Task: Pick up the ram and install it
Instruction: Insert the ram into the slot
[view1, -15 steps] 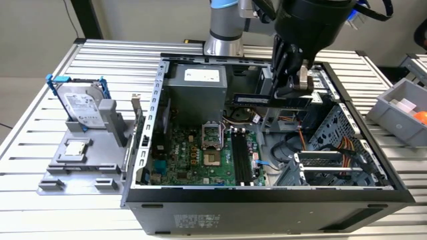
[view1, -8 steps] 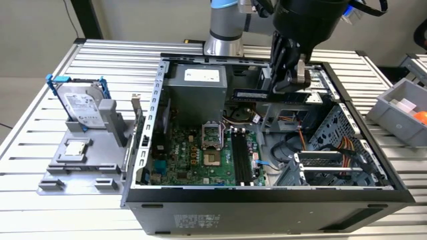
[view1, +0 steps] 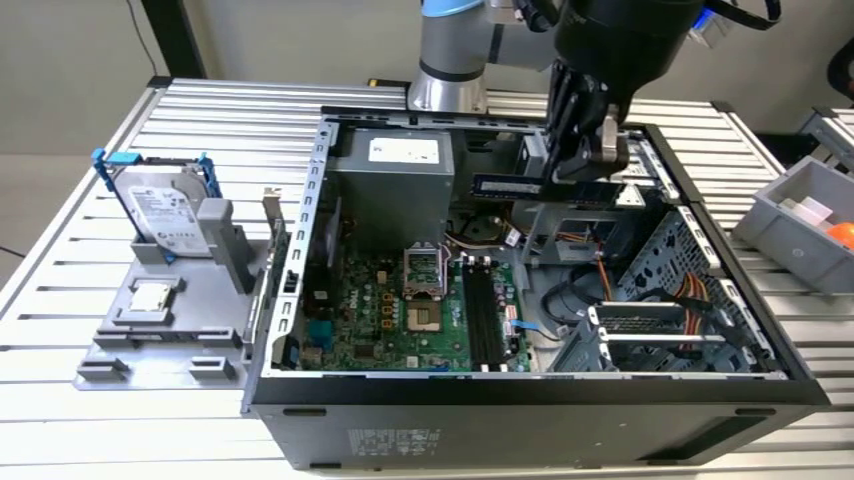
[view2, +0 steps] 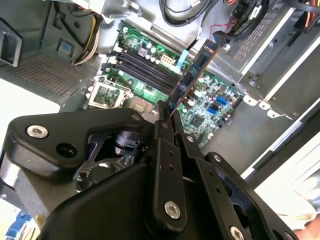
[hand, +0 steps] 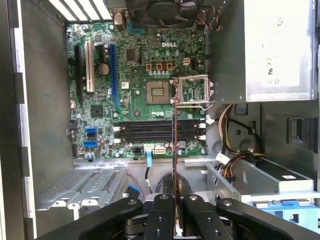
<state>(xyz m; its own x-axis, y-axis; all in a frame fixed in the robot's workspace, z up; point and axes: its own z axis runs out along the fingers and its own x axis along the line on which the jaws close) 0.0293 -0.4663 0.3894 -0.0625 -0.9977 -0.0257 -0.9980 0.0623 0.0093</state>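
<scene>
Above the open case (view1: 534, 400), my gripper (view2: 167, 119) clamps the ram (view2: 194, 75) near the middle, leaving both ends free for the slots (hand: 155, 131).

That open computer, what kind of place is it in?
Probably a robot lab or workshop bench: an open computer case on a slatted metal table, a hard drive on a grey stand, the gripper holding the ram.

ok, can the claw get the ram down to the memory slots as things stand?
Probably yes. The claw grips the ram over the open case; in the first wrist view the memory slots lie bare, with nothing between them and the stick.
</scene>
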